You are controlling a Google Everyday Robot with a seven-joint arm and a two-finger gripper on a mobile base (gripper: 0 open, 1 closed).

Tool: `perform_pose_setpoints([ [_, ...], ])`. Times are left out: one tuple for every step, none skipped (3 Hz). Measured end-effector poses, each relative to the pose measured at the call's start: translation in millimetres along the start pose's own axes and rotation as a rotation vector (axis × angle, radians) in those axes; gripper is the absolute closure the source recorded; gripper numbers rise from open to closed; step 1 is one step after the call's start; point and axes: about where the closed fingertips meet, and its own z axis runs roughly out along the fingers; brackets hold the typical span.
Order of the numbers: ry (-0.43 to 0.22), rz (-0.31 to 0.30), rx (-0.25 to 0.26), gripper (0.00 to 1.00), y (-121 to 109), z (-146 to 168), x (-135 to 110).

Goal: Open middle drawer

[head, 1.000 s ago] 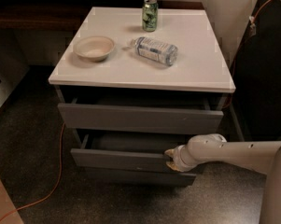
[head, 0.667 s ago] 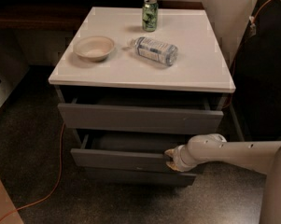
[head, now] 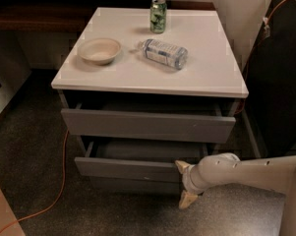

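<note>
Reaching in from the lower right, the gripper (head: 183, 184) sits with its fingers spread apart, one above the other, at the right end of the middle drawer (head: 128, 168) — its long front runs leftward across the lower centre, partly out — so any pull comes toward the frame's bottom edge.

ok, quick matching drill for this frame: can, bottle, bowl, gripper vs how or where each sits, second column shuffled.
1. can
2. bottle
3. bowl
4. gripper

A. lying on its side on the cabinet top
B. at the right part of the middle drawer front, fingers spread apart
C. standing upright near the back edge of the cabinet top
D. on the left side of the cabinet top, open side up

Pairs: 1-C, 2-A, 3-D, 4-B
</note>
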Motion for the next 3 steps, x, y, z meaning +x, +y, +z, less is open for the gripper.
perform_pose_setpoints([
  [0.002,0.075,-0.022,0.25,50.0,-5.5,-12.2],
  [0.002,0.098,-0.025,0.47,65.3,-8.4,-16.4],
  [0.001,0.106,-0.015,0.70,72.3,-12.3,-21.1],
])
